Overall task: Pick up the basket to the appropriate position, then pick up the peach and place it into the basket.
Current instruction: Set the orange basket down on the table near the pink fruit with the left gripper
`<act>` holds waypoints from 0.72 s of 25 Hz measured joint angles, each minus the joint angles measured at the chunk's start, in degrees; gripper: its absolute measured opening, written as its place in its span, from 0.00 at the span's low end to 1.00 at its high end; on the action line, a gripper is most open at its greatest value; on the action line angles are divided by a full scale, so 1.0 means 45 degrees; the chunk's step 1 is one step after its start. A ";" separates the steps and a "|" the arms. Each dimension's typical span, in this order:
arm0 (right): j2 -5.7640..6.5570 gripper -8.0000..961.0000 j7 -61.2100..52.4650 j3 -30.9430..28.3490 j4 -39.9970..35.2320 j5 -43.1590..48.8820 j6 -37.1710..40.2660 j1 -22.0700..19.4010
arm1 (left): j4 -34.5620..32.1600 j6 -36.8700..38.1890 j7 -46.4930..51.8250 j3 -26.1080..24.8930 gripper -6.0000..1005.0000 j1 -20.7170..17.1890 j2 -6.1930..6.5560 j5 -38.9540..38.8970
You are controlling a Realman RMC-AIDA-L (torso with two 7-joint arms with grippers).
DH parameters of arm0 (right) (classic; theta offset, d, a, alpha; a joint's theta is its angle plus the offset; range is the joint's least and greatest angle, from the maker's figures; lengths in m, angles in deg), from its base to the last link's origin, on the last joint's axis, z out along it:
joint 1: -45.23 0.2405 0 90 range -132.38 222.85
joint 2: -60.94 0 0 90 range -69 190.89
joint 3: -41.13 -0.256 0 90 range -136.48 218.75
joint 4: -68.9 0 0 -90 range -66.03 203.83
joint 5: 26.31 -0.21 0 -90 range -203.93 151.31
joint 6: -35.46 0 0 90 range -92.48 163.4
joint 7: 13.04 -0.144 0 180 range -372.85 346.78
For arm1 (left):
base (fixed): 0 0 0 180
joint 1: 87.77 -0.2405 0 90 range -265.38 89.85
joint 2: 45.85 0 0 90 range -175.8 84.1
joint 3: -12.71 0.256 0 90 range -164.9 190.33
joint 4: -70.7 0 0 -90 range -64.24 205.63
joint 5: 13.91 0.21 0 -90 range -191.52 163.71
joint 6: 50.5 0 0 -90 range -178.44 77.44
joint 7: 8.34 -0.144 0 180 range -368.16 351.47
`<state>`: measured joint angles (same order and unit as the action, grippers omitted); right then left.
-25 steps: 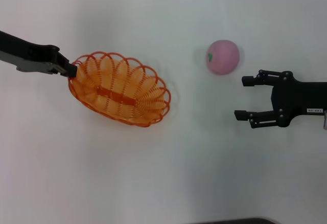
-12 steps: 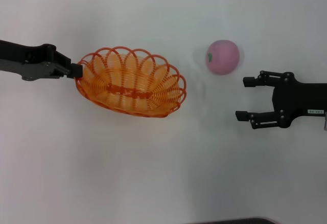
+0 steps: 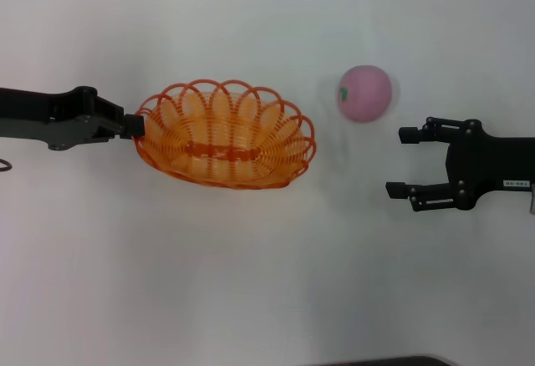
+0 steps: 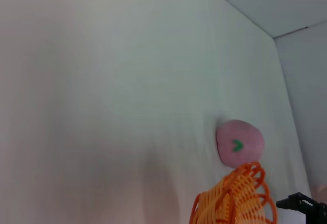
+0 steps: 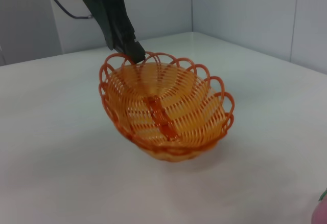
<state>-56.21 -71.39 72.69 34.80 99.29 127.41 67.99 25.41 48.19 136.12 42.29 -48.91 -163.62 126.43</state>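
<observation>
The orange wire basket (image 3: 226, 134) hangs tilted in the middle-left of the head view, its left rim pinched by my left gripper (image 3: 132, 124), which is shut on it. The right wrist view shows the basket (image 5: 163, 109) held by that gripper (image 5: 134, 53), lifted on the held side. The pink peach (image 3: 364, 93) with a green mark lies on the white table to the basket's right; it also shows in the left wrist view (image 4: 239, 142) beyond the basket rim (image 4: 235, 198). My right gripper (image 3: 403, 161) is open and empty, just right of and nearer than the peach.
The white table (image 3: 251, 282) stretches all around. Grey walls (image 5: 245, 9) stand behind the table's far edge in the right wrist view.
My left gripper has carried the basket to the right, toward the peach, and turned it so its long axis lies more level. The right arm and peach have not moved.
</observation>
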 joint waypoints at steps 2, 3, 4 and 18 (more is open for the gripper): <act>-0.0002 0.94 -0.0027 0.0000 0.0000 -0.0001 -0.0004 0.0000 | -0.0236 -0.0048 0.0003 -0.0002 0.04 -0.0185 -0.0154 -0.0061; -0.0002 0.94 -0.0027 0.0000 0.0000 -0.0001 -0.0004 0.0000 | -0.0332 -0.0057 0.0008 -0.0005 0.04 -0.0277 -0.0216 -0.0123; -0.0002 0.94 -0.0031 0.0000 0.0000 0.0000 -0.0004 0.0000 | -0.0363 -0.0056 0.0012 -0.0006 0.04 -0.0336 -0.0261 -0.0181; -0.0003 0.94 -0.0062 -0.0057 0.0000 0.0000 -0.0004 -0.0034 | -0.0434 -0.0545 -0.0207 0.0071 0.04 -0.1084 -0.0941 -0.0441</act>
<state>-56.22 -71.67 72.43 34.80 99.29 127.39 67.84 23.46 45.73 135.19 42.61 -53.78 -167.85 124.44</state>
